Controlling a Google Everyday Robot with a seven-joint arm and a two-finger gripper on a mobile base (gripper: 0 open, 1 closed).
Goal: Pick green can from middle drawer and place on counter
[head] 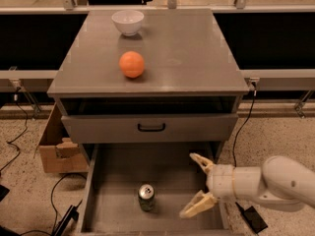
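Note:
The green can (145, 197) stands upright on the floor of the pulled-out middle drawer (118, 181), near its front centre, silver top showing. My gripper (195, 186) is open, its two pale fingers spread wide over the right part of the drawer, to the right of the can and apart from it. One fingertip (195, 157) points toward the drawer's back, the other (186, 213) toward its front. The white arm comes in from the right. The counter (187, 48) is the grey top of the cabinet, above and behind.
An orange ball (132, 64) and a white bowl (128, 22) sit on the counter's left half. A shut grey drawer front with a black handle (151, 127) is above the open drawer. A cardboard box (55, 146) and cables lie on the floor at left.

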